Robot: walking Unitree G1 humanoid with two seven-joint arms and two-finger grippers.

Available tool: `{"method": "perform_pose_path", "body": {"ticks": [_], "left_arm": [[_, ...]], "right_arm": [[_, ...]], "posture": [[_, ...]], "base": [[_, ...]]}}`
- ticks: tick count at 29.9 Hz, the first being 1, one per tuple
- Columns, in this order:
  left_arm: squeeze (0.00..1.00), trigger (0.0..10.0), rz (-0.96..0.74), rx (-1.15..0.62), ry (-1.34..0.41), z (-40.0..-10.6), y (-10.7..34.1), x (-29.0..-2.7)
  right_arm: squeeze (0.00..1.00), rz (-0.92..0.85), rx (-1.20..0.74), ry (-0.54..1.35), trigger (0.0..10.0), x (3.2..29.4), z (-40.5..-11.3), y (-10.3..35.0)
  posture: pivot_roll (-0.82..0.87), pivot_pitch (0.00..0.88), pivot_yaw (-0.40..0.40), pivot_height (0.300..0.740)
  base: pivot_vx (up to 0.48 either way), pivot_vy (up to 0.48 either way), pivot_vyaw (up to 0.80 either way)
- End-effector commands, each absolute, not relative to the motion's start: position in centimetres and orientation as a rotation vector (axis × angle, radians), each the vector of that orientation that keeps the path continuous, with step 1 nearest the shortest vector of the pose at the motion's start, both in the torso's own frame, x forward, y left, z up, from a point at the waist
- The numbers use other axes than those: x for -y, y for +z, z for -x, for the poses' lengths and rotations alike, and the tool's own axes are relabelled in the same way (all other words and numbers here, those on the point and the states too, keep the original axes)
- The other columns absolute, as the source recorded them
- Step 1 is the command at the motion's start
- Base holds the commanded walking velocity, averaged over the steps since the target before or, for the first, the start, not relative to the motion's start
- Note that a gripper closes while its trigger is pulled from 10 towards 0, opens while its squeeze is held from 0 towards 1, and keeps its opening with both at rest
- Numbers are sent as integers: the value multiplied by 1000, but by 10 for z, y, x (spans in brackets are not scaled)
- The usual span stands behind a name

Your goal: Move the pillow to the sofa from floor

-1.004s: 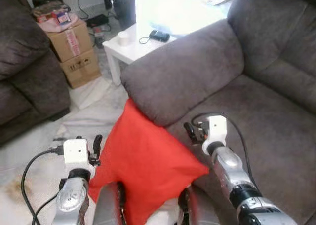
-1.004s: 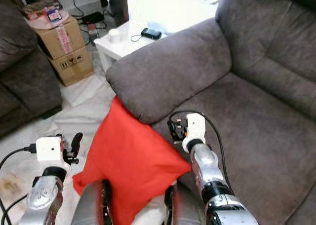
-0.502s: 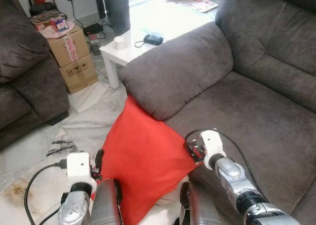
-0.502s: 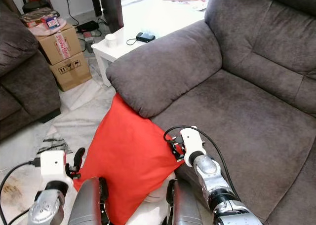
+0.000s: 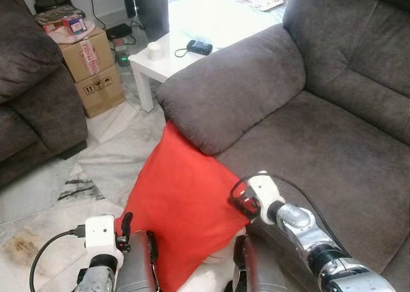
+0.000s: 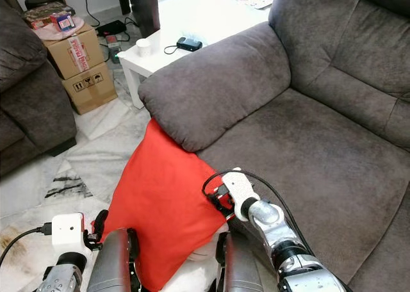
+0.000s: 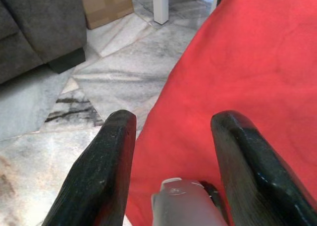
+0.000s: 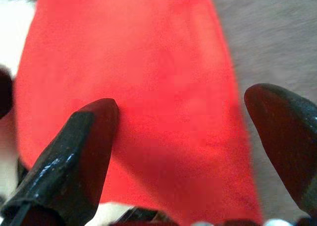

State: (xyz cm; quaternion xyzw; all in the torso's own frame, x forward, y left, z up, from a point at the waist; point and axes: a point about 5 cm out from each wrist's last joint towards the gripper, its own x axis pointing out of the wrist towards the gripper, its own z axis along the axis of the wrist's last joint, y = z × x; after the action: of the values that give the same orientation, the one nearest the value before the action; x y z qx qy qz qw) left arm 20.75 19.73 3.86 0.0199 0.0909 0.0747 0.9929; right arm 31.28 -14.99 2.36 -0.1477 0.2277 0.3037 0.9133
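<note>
Pillow [image 5: 182,205] – wedged against sofa armrest [image 5: 234,93].

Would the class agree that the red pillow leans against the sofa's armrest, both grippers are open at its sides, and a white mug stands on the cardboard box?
Not quite. The white mug stands on the white table, not on the cardboard box, as the left eye view shows. The rest holds: the red pillow leans against the sofa's armrest, with the left gripper and the right gripper open at its sides.
</note>
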Motion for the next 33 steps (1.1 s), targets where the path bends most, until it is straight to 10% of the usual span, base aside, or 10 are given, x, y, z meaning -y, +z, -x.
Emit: {"method": "perform_pose_path", "body": {"ticks": [1,5,7,33], "left_arm": [[0,10000,-35,-217,157,-200,30,-198],[0,10000,-31,-222,152,-198,29,-196],[0,10000,-27,-222,150,-198,29,-195],[0,10000,-20,-218,125,-188,39,-182]], "right_arm": [[1000,313,-510,645,10000,153,-312,22],[1000,336,-556,639,10000,160,-311,19],[0,341,-572,649,10000,161,-309,17],[0,6,-520,458,10000,129,-312,14]], "posture": [[75,175,-83,574],[72,183,-87,574],[72,187,-89,574],[101,282,-109,574]], "base": [[0,0,0],[0,0,0],[0,0,0],[0,0,0]]}}
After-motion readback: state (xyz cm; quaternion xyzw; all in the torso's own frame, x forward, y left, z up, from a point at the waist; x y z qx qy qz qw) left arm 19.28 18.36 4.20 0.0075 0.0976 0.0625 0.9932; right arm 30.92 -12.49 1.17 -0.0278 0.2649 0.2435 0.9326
